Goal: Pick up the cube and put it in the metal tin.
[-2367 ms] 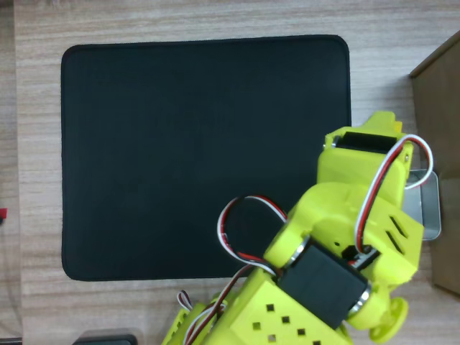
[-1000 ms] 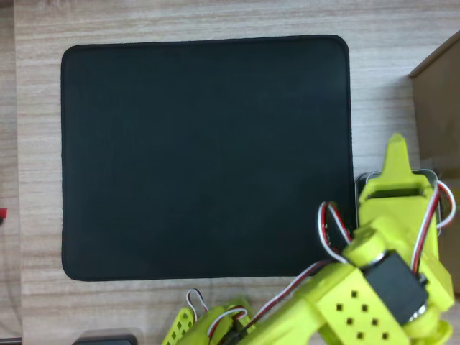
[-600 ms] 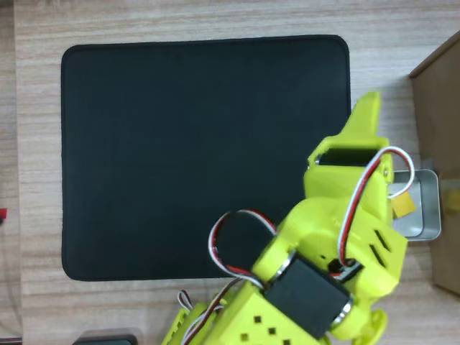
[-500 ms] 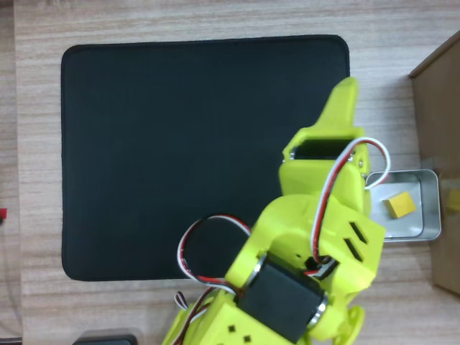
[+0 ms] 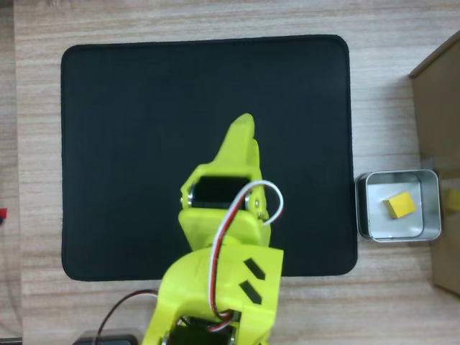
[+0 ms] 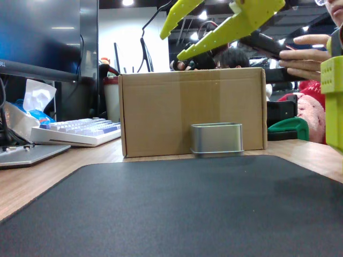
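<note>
The small yellow cube (image 5: pixel 400 205) lies inside the shiny silver metal tin (image 5: pixel 374 223), which stands on the wooden table just right of the black mat in the overhead view. In the fixed view the tin (image 6: pixel 216 139) stands in front of a cardboard box, and its wall hides the cube. My yellow-green gripper (image 5: pixel 243 131) hovers over the middle of the mat, well left of the tin. High in the fixed view the gripper (image 6: pixel 170 48) is nearly closed, its jaws slightly apart with nothing between them.
A black mat (image 5: pixel 144 144) covers most of the table. A brown cardboard box (image 6: pixel 161 112) stands right behind the tin and also lines the right edge (image 5: pixel 440 129). A keyboard (image 6: pixel 75 131) lies at the left. A person's hand (image 6: pixel 305 59) shows at the upper right.
The gripper was over the tin with the cube; the cube now lies in the tin, and the arm has swung left and back over the mat.
</note>
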